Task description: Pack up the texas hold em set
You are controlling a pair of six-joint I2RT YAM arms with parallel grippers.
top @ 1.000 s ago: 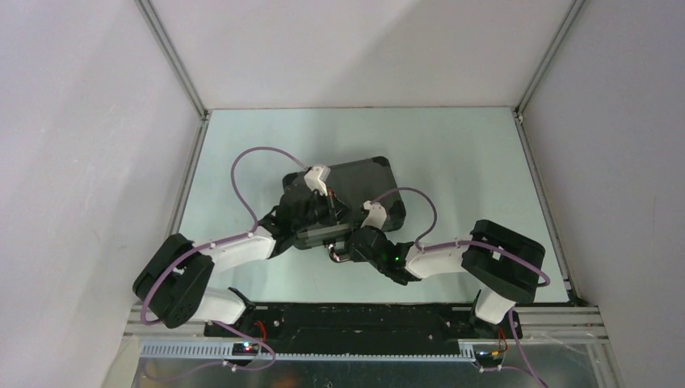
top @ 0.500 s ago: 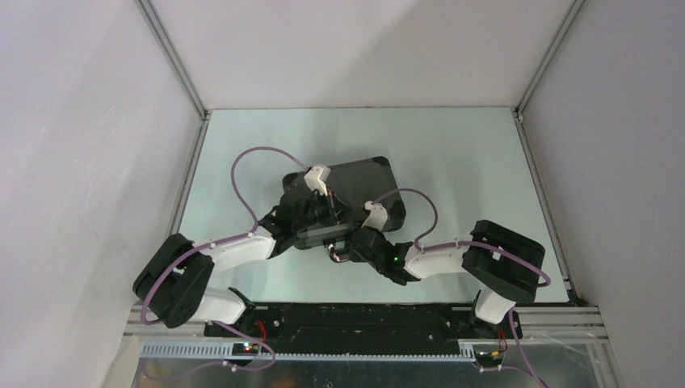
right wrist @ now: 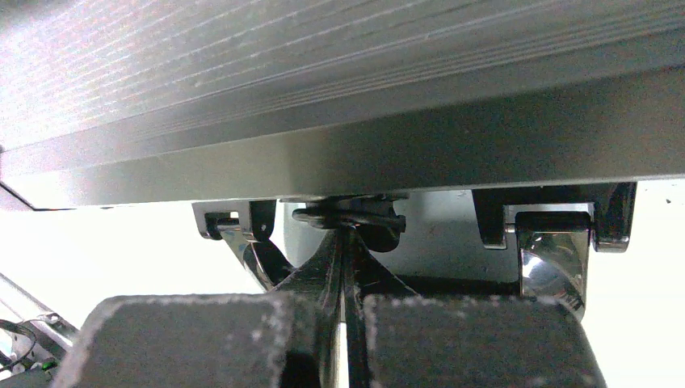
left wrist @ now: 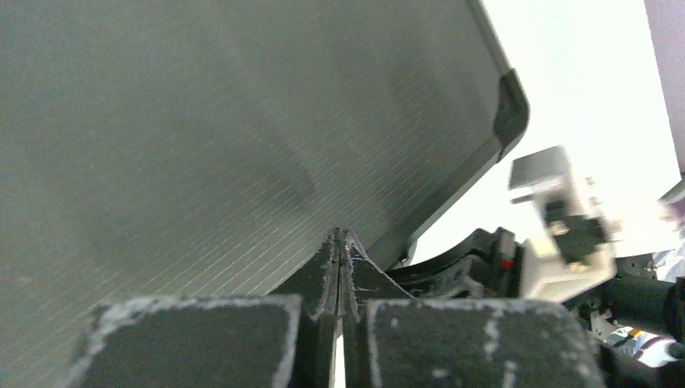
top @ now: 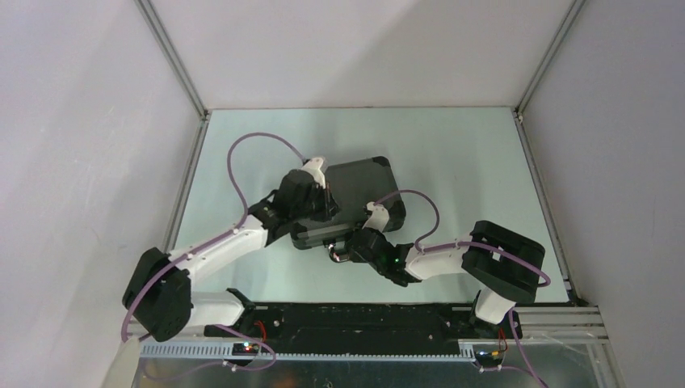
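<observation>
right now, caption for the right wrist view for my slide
Shut right pincer at the front edge of the black case, beside its chrome-ended handle

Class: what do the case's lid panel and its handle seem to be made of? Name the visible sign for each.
Lid panel: possibly ribbed aluminium or plastic sheet, matte; fine parallel lines cross it. Handle: likely polished metal at its ends; they give bright mirror-like reflections.

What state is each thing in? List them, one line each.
Black case: closed, lying flat on the table.
Left end effector: shut, empty, tips at the case's top.
Right end effector: shut, empty, tips at the case's front edge.
Latches: cannot tell whether fastened.
</observation>
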